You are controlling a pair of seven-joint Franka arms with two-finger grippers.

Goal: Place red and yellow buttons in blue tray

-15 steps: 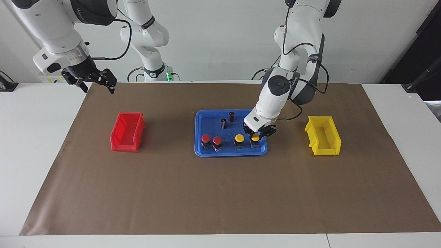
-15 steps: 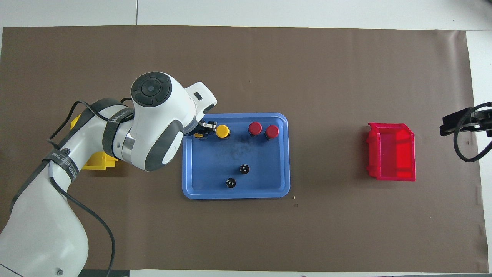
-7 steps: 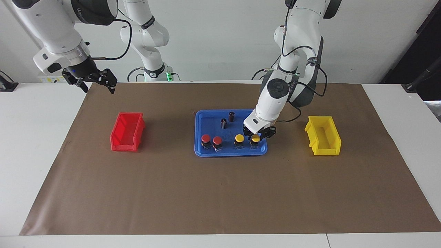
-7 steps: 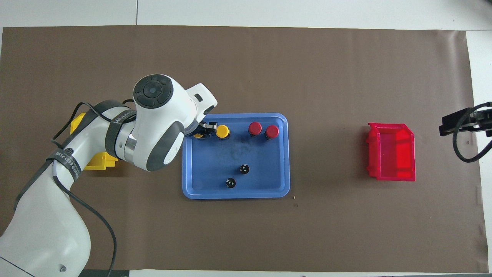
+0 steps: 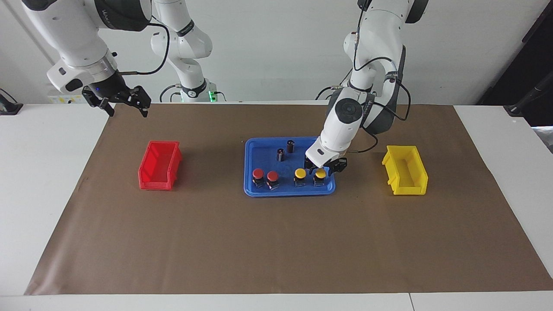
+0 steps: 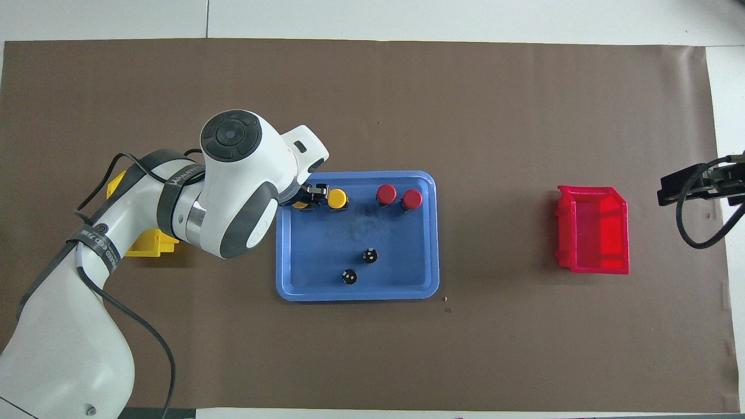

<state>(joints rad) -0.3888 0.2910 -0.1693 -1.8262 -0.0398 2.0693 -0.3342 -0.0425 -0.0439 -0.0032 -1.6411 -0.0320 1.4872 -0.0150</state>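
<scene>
A white worktop (image 5: 43, 181) carries a matte brown paper mat (image 5: 276, 242) before a plain pale wall. At the mat's middle lies the glossy, round-cornered blue tray (image 5: 259, 152), holding two dark cylinders and, along its edge farthest from the robots, the red and yellow buttons (image 5: 286, 177). The left end effector (image 5: 325, 167) hovers over the end yellow button, jaws part open, holding nothing. The right end effector (image 5: 117, 100) waits wide open, empty, over the mat's edge
</scene>
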